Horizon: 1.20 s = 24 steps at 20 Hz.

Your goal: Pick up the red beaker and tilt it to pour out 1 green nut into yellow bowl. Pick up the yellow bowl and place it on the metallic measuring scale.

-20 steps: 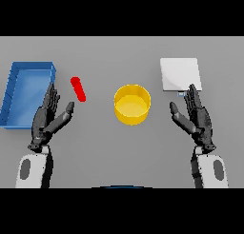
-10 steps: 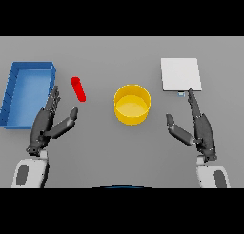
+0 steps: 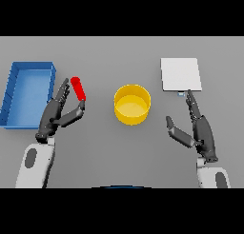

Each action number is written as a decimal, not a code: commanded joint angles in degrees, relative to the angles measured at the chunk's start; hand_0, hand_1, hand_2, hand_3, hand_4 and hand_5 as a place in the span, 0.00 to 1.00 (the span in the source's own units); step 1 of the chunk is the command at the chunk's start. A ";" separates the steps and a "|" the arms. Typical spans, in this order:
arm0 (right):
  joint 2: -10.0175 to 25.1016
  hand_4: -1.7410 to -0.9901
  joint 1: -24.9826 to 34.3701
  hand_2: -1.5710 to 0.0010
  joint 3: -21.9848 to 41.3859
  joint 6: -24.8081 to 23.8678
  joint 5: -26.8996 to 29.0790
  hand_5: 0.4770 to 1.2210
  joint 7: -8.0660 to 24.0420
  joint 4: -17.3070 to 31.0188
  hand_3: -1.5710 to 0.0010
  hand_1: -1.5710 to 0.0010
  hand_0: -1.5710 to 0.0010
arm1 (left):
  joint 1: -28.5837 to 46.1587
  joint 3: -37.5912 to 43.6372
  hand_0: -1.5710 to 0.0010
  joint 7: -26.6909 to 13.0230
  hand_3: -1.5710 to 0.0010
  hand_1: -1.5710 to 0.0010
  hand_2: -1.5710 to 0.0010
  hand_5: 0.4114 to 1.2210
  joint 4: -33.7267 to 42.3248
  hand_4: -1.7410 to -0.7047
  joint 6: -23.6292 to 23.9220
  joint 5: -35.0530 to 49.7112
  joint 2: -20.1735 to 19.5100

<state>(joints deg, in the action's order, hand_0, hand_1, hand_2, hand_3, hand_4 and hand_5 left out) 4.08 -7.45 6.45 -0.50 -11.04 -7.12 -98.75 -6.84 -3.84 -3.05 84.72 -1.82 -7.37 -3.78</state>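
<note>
The red beaker [image 3: 78, 88] lies on the table, a slim red tube left of centre. My left hand [image 3: 57, 114] sits just below and left of it, fingers straight and thumb stretched toward the beaker's lower end, nothing gripped. The yellow bowl [image 3: 132, 103] stands in the middle of the table. The metallic measuring scale [image 3: 180, 74] is a flat pale square at the right rear. My right hand [image 3: 198, 128] hovers open in front of the scale, right of the bowl, fingertips close to the scale's front edge. No green nut is visible.
A blue tray [image 3: 27, 91] with raised walls sits at the far left, beside my left hand.
My left hand has moved forward and right, up to the red beaker. My right hand has drawn back a little and turned more edge-on.
</note>
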 commanded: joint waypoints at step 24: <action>0.94 0.60 0.95 1.00 -1.72 0.00 1.36 0.28 1.87 -0.22 1.00 1.00 1.00 | -22.54 7.71 0.95 9.87 0.95 0.95 0.92 0.44 -32.59 0.31 2.14 0.30 1.99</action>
<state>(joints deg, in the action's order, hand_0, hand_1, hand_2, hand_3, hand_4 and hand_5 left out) 5.02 -6.50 4.72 -0.51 -9.67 -5.30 -98.97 -29.38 3.84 6.71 52.12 0.29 -7.08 -1.76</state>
